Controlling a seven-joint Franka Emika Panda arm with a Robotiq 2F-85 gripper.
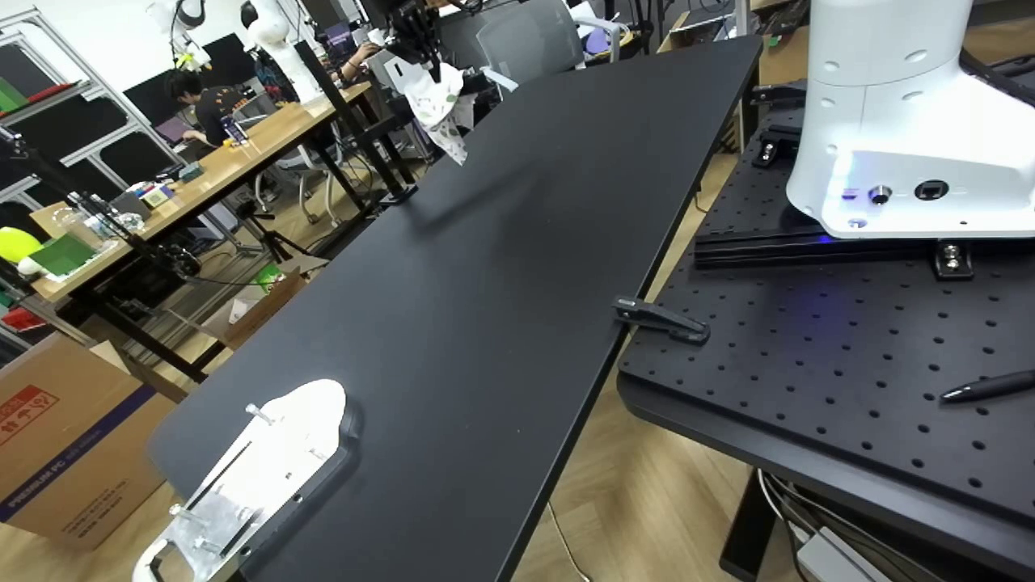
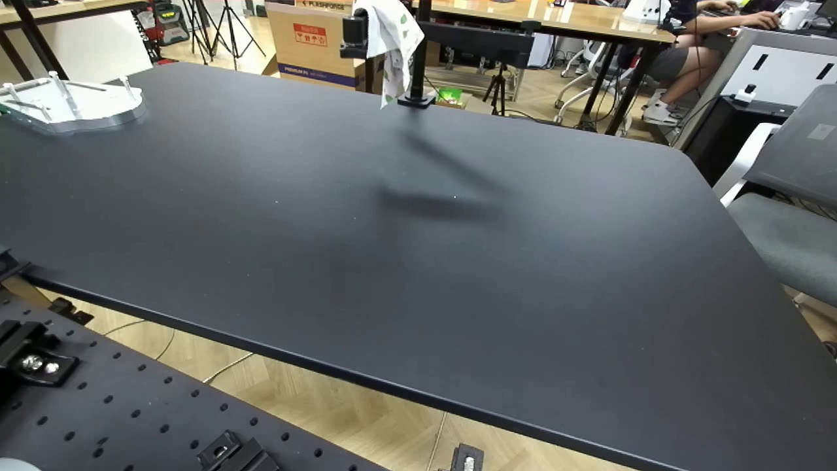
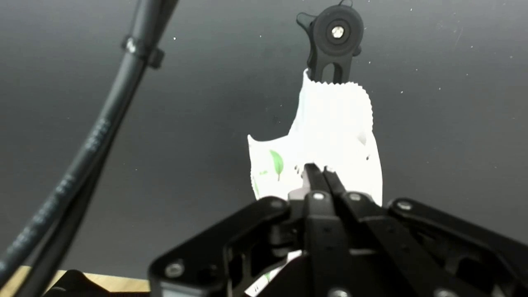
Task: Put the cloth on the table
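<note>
The white cloth with green leaf prints (image 1: 443, 109) hangs over the end of a black bar (image 2: 477, 42) above the far edge of the black table (image 1: 501, 283). The cloth also shows in an exterior view (image 2: 397, 49) and in the wrist view (image 3: 334, 115). The bar's round end (image 3: 338, 35) sticks out beyond the cloth. My gripper (image 3: 321, 168) is over the cloth with its fingers together, touching it; the pinched fold itself is mostly hidden by the fingers. In an exterior view the gripper (image 1: 437, 71) meets the cloth's top from above.
A silver metal plate with upright pegs (image 1: 275, 444) lies at one end of the table. The bar's black post (image 2: 418, 72) stands at the table's far edge. A thick cable (image 3: 95, 140) crosses the wrist view's left side. A grey chair (image 2: 798, 196) stands beside the table.
</note>
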